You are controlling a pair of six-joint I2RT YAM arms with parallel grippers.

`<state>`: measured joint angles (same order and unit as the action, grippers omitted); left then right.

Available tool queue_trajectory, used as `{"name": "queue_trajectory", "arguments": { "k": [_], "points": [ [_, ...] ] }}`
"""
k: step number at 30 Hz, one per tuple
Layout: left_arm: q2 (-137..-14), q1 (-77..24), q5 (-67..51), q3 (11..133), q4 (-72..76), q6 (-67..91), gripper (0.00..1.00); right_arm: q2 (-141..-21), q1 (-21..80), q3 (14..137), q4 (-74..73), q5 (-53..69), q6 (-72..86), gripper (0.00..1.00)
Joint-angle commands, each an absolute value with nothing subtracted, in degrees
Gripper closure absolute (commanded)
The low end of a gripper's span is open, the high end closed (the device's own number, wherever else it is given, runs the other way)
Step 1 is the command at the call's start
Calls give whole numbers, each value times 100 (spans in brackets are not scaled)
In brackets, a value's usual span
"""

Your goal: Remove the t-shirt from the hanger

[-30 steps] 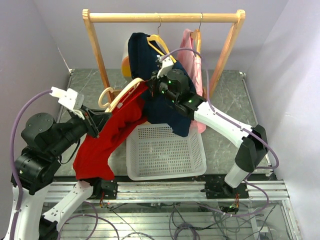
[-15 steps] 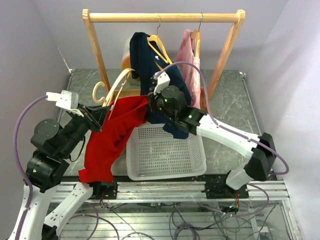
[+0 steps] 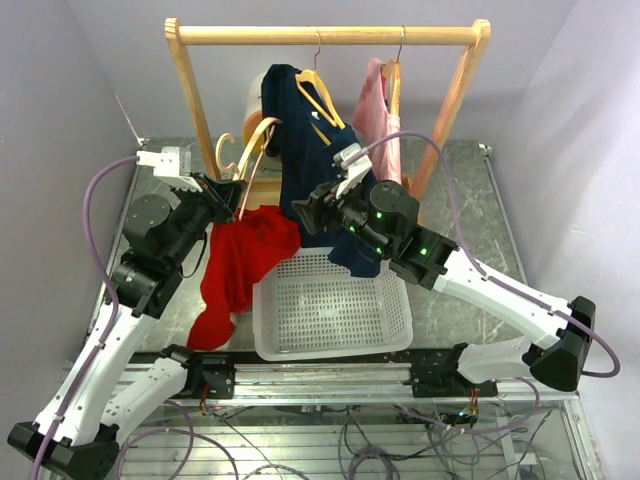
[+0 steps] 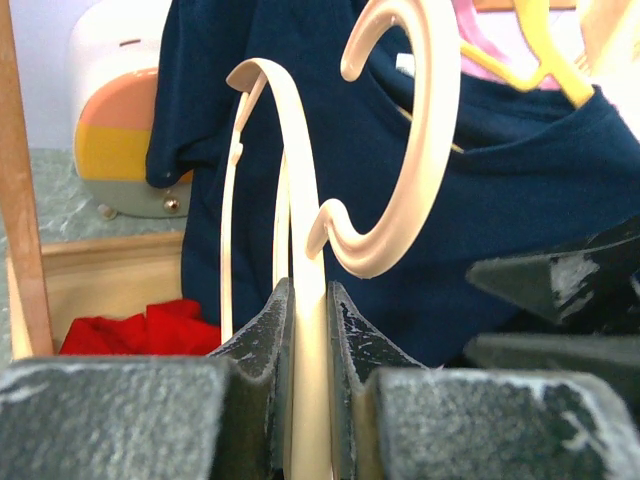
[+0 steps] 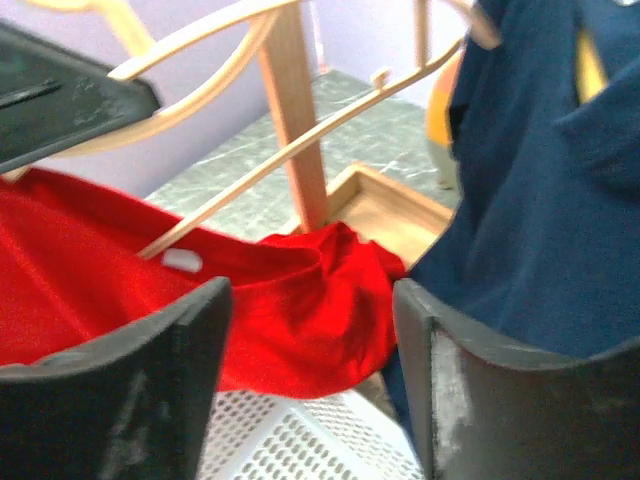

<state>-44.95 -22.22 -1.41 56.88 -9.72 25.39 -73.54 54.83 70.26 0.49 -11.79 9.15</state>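
A grey marbled bench [image 3: 460, 190] carries a wooden clothes rack [image 3: 330, 35] at the back and a white perforated basket [image 3: 330, 310] at the front. The red t-shirt [image 3: 245, 260] droops from beside the left gripper down past the basket's left rim onto the bench. A navy t-shirt [image 3: 305, 160] hangs on the rack. One arm of the cream hanger [image 4: 300, 200] reaches the red cloth by its white label. The left gripper [image 4: 305, 300] pinches that hanger tightly. The right gripper [image 5: 315, 300] gapes wide near the red cloth, holding nothing.
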Motion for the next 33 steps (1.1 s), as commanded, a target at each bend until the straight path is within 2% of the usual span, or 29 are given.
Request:
{"name": "queue_trajectory", "arguments": {
  "k": [1, 3, 11, 26, 28, 29, 32, 33],
  "points": [
    [-4623, -2206, -67, 5791, 229, 2816, 93, -7471, 5478, 6914, 444, -154, 769, 27],
    [-4714, -2206, -109, 5805, 332, 2882, 93, -7547, 5485, 6846, 706, 306, 817, 22],
    [-4894, -2206, -218, 5897, 394, 2978, 93, -8075, 5650, 7063, 1210, 1318, 774, 19],
    [-4899, -2206, -443, 5863, 644, 3159, 93, -8905, 5839, 7298, 1203, 1377, 448, 20],
    [-4887, -2205, -440, 5853, 712, 3172, 93, -8963, 5845, 7295, 1212, 1450, 461, 25],
    [-4887, -2206, -429, 5850, 725, 3166, 93, -9014, 5844, 7303, 1213, 1525, 465, 33],
    [-4894, -2206, -358, 5820, 778, 3164, 93, -9053, 5868, 7291, 1236, 1756, 526, 63],
    [-4889, -2206, -330, 5792, 812, 3166, 93, -9033, 5875, 7275, 1247, 1791, 554, 66]
  ]
}}
